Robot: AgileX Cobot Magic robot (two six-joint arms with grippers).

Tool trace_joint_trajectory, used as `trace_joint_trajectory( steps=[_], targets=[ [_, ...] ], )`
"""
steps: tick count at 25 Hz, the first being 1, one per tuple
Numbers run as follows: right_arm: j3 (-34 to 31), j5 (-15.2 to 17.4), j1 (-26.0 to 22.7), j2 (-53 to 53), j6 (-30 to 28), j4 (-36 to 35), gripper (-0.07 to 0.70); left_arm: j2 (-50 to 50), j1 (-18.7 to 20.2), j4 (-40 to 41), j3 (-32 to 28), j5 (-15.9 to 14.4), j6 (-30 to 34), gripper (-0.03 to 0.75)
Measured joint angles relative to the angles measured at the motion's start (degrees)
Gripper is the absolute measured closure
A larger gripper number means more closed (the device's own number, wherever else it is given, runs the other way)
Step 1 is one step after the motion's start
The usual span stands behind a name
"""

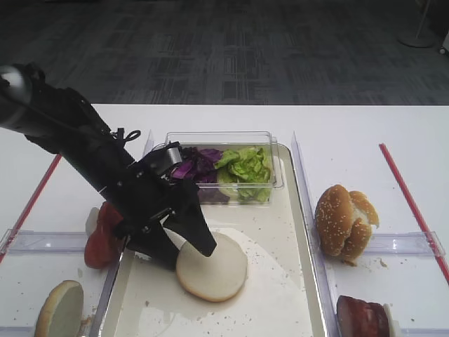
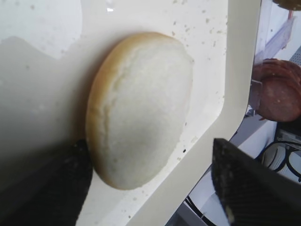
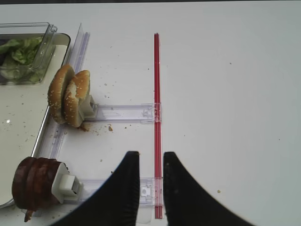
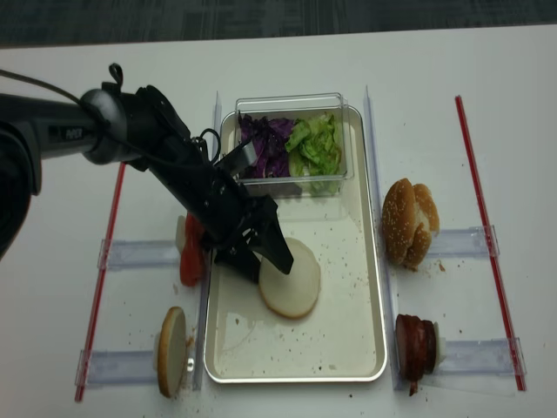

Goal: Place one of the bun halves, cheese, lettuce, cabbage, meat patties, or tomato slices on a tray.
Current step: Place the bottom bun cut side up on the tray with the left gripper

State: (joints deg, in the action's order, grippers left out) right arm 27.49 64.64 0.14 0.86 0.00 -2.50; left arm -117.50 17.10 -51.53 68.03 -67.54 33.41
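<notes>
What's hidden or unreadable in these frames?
- Pale round flat bun half on the cream-white rectangular tray: in both high views the left hand covers its left edge, so contact cannot be told.
- Red tomato slices: mostly behind the left arm in the first high view.
- Dark reddish-brown meat patties: cut off by the bottom edge of the first high view.
- Right hand: seen only in its own wrist view.

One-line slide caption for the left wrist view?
Left hand open over the tray, its fingers at the edge of the pale bun half lying flat there.
</notes>
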Motion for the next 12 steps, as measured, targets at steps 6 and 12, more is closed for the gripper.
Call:
trace_joint_trajectory(
  steps=[6,12],
  targets=[
    [0.0,0.0,0.0,0.0,0.3,0.0,0.456,0.0,0.0,2.7,4.88,0.0,-2.74,0.221],
    [0.0,0.0,0.0,0.0,0.0,0.0,0.456,1.94,0.0,6.0,7.97,-0.1,-7.62,0.219]
  ],
)
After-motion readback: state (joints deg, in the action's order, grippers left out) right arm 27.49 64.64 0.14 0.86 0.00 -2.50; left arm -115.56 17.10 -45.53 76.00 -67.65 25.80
